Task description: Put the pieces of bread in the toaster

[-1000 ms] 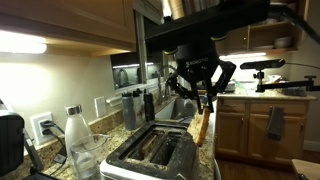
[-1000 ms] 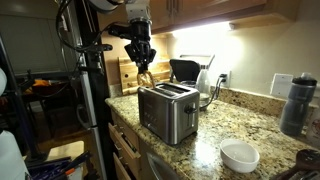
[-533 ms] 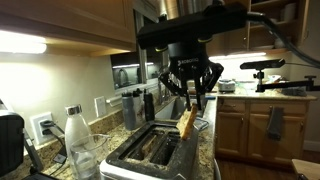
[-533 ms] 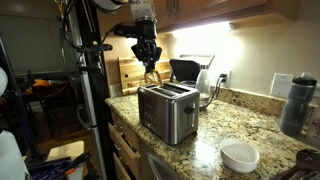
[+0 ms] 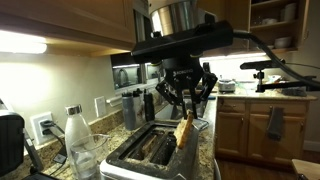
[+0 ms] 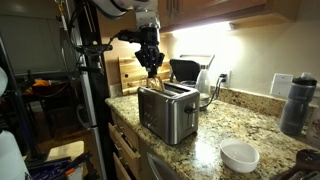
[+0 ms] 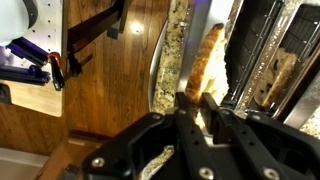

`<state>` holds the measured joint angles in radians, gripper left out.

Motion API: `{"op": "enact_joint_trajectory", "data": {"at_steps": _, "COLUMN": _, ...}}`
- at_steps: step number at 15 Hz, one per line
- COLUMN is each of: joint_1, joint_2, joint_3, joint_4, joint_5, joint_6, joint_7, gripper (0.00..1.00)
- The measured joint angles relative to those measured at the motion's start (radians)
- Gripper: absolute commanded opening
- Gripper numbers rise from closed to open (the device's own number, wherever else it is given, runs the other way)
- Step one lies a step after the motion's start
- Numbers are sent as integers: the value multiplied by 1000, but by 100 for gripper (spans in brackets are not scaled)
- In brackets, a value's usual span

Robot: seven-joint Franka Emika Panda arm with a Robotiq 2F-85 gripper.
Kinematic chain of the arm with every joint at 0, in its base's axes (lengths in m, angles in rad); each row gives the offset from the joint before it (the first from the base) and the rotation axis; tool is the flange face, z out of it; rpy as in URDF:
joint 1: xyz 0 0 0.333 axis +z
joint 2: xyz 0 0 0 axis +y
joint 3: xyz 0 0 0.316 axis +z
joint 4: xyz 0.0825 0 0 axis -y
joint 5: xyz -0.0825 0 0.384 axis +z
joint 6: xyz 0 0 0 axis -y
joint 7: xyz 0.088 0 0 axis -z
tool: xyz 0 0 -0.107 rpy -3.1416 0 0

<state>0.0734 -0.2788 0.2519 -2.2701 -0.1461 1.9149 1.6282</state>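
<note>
A slice of bread hangs in the air, tan-brown and thin, pinched at its upper end by the gripper, whose fingers are pressed against its two flat faces. In an exterior view the slice tilts, its free end dropping toward 7 o'clock from the fingertips. It ends close to the top edge of the toaster, and whether it touches the metal cannot be told. In the wrist view the slice runs from the gripper toward 12 o'clock, with the toaster at its 3 o'clock, so it is beside the slots and not in one. A tan shape in a slot there looks like a second slice (it is blurred). In an exterior view the silver toaster stands on a speckled granite counter, the gripper above its far end. At the toaster's 12 o'clock stands a black appliance, and at 10 o'clock a wooden board leans upright. At 4 o'clock a white bowl rests on the counter, well apart, and a dark bottle stands at 3 o'clock. A clear bottle with a silver cap stands at the toaster's 9 o'clock.
</note>
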Motion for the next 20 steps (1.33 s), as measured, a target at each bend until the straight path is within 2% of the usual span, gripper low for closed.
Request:
{"op": "enact_joint_trajectory", "data": {"at_steps": 16, "joint_1": 1, "joint_2": 60, "joint_3": 0, "joint_4": 38, "joint_5": -1, "joint_6": 8, "joint_7": 19, "gripper": 9}}
{"op": "enact_joint_trajectory", "data": {"at_steps": 17, "joint_1": 1, "joint_2": 65, "joint_3": 0, "joint_4": 40, "joint_5": -2, "joint_6": 8, "joint_7": 23, "gripper": 44}}
{"op": "enact_joint_trajectory", "data": {"at_steps": 18, "joint_1": 1, "joint_2": 70, "joint_3": 0, "joint_4": 42, "joint_5": -2, "joint_6": 8, "joint_7": 25, "gripper": 45}}
{"op": "enact_joint_trajectory", "data": {"at_steps": 20, "joint_1": 1, "joint_2": 79, "joint_3": -2, "joint_4": 45, "joint_5": -3, "joint_6": 9, "joint_7": 30, "gripper": 57}}
